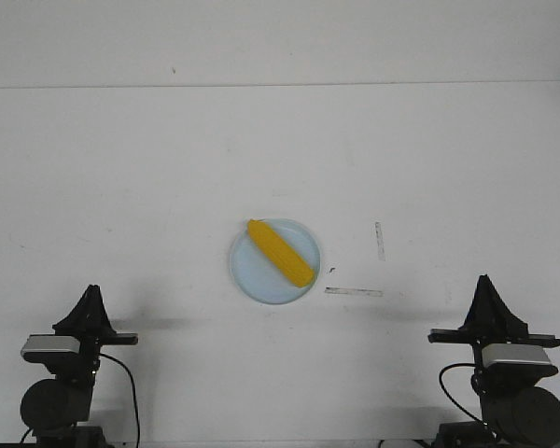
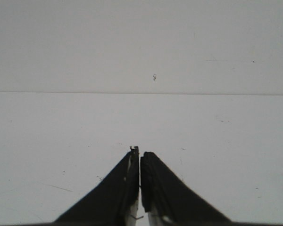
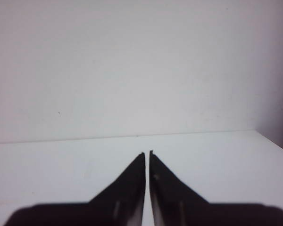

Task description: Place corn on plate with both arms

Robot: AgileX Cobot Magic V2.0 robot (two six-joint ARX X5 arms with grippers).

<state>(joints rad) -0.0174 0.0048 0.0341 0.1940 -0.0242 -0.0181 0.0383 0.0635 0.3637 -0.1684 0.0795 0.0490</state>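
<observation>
corn [image 1: 281,252] on plate [image 1: 252,275], grippers closed

Matt white table [image 1: 121,187]; smooth, slightly glossy pale-blue plastic plate [image 1: 252,280]; bumpy, kernelled yellow corn [image 1: 280,252]; matt black grippers.

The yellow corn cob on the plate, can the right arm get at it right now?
Probably yes. The yellow corn cob lies uncovered on the round pale-blue plate, with only bare white table between it and the right gripper.

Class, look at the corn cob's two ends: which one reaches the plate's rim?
The far-left end of the corn touches the rim of the plate; the near-right end lies just inside the rim.
</observation>
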